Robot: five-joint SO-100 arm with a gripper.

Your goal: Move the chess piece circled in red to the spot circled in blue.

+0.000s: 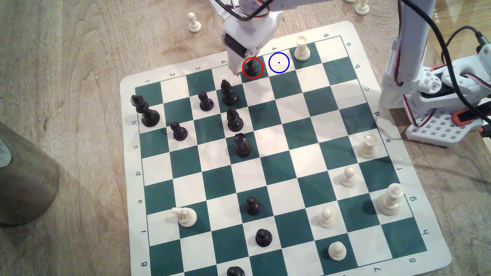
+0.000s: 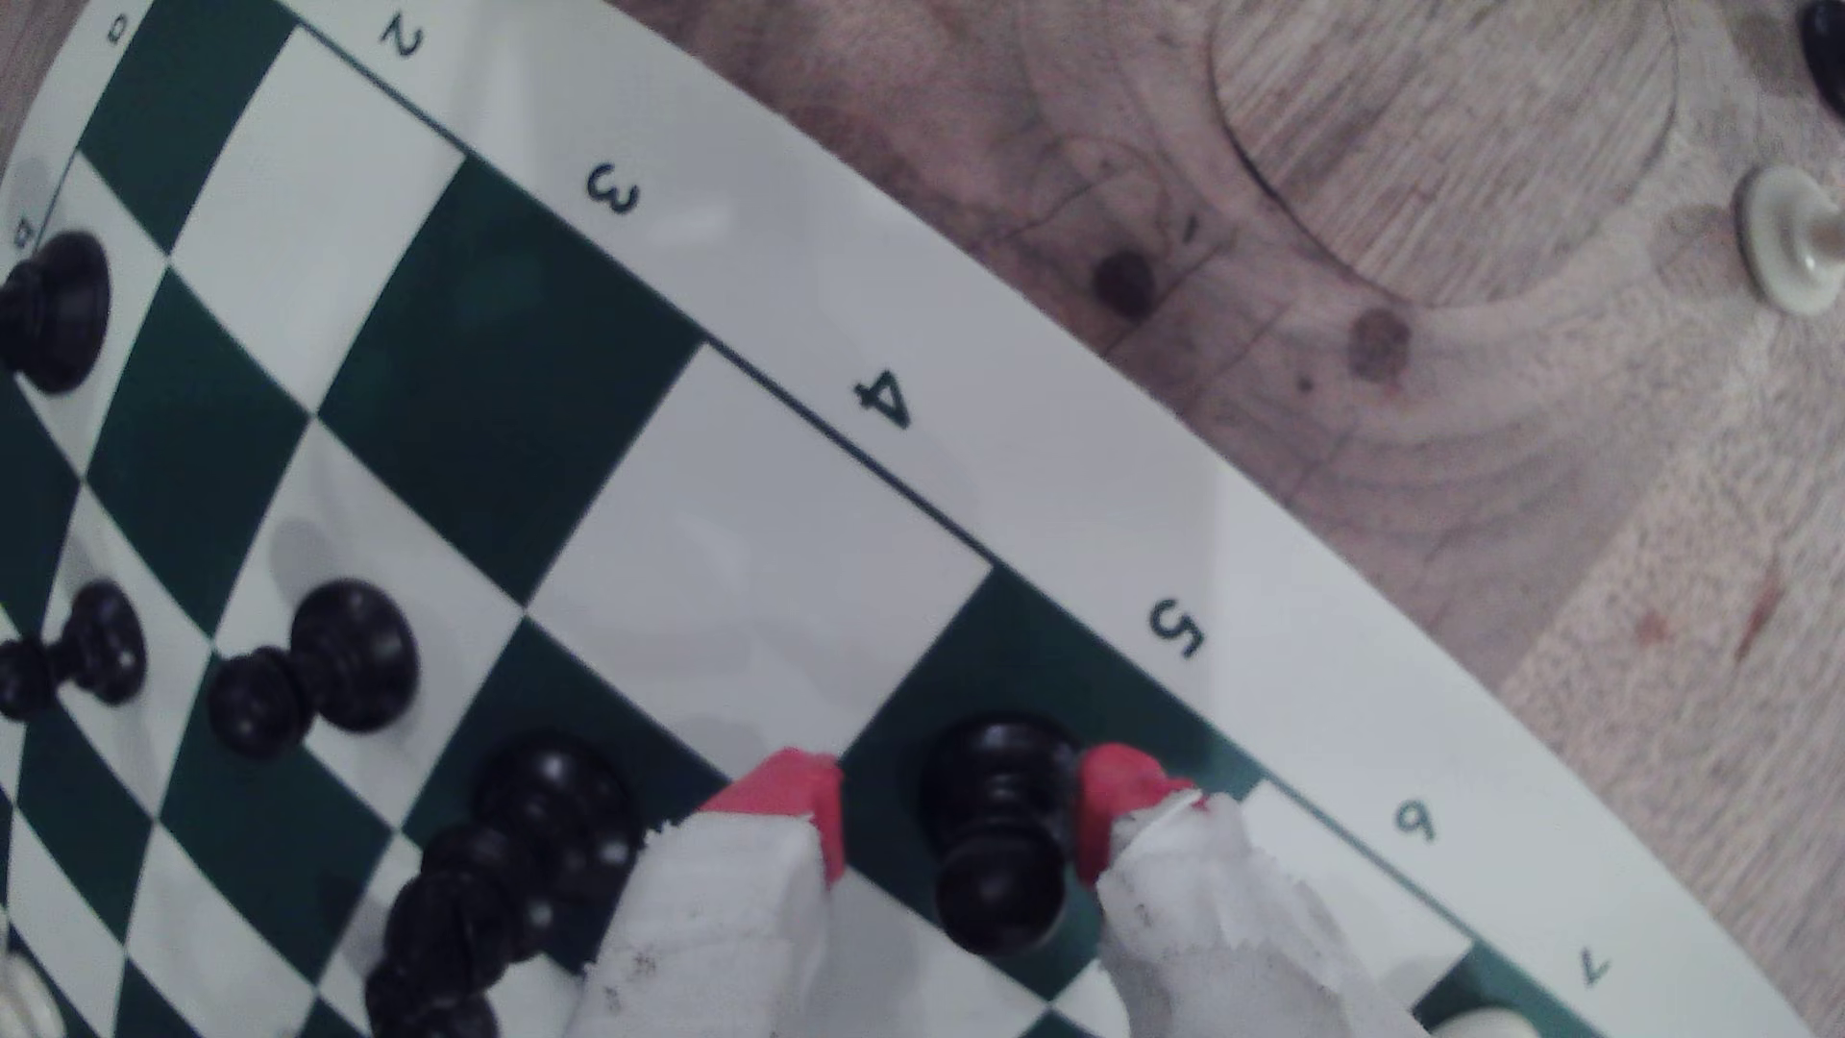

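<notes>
The black pawn stands upright on a dark green square ringed in red, in the board's far row by the number 5. My gripper has come down over it from above. In the wrist view the pawn sits between the two red-tipped fingers of the gripper. One tip lies against its base and the other stands a small gap away, so the jaws are open around it. The spot, a cream square with a blue ring and dot, is the adjoining square on the exterior view's right and is bare.
A white rook stands one square beyond the spot. Two black bishops rise just in front of the pawn, one close beside a finger. A white pawn stands off the board. The arm's base is at right.
</notes>
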